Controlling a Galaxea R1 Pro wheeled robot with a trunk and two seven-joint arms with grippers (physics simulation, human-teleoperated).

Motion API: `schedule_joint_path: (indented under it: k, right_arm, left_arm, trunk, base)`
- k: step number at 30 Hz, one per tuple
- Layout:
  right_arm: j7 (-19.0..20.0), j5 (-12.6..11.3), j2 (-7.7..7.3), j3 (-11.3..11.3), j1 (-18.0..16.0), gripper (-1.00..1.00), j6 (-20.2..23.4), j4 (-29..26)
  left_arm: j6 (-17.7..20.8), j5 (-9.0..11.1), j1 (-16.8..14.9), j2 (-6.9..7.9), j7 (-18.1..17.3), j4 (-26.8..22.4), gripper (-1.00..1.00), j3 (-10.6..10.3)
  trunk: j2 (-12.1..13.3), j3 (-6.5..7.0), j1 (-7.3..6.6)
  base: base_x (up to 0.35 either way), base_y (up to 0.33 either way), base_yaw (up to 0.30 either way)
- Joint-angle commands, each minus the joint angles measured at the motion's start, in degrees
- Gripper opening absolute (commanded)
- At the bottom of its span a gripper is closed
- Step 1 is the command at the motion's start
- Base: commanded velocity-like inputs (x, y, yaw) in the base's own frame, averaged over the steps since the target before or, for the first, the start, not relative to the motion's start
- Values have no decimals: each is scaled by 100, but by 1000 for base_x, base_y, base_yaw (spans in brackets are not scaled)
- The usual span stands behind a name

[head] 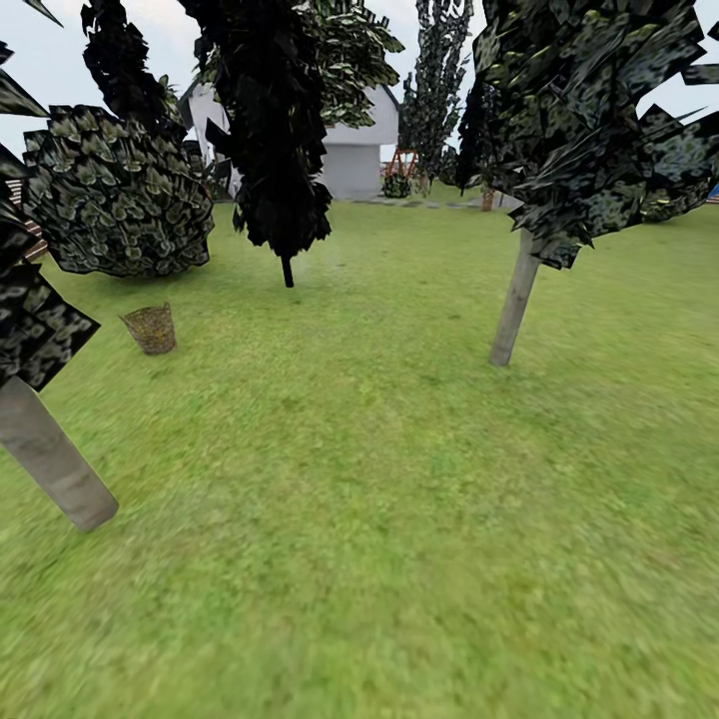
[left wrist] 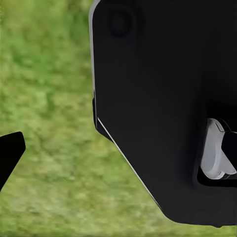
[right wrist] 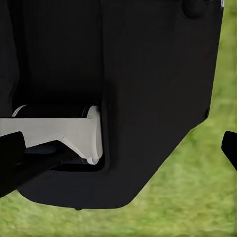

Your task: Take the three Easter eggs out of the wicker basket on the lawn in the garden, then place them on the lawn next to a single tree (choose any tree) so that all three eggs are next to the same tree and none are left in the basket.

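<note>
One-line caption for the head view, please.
Garden lawn with a wicker basket near a bush, between two pale-trunked trees.

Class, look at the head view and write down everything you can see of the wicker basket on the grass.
The wicker basket is small, round and woven of brown-tan strands, narrowing toward its base. It stands upright on the lawn, alone, in front of a dark rounded bush and between two trees. Nothing touches it but the grass. Its inside is hidden from here, so whether it holds eggs cannot be told.

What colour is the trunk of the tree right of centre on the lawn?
Pale grey-beige; the tree trunk leans slightly and shows best in the head view.
</note>
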Motion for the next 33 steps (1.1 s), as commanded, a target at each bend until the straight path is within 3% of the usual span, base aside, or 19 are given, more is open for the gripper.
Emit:
schedule_joint_path:
  k: [1,33]
  right_arm:
    - [1,3,1,-2,0,100,-13,-1]
    - [1,4,2,-4,0,100,-22,22]
  left_arm:
    - [-20,-3,-4,1,-2,5,100,-1]
    - [-20,-3,-4,-4,-2,5,100,-1]
  trunk:
    - [-10,-5,3]
    - [-10,255,3]
  base:
    - [0,0,45]
    - [0,0,142]
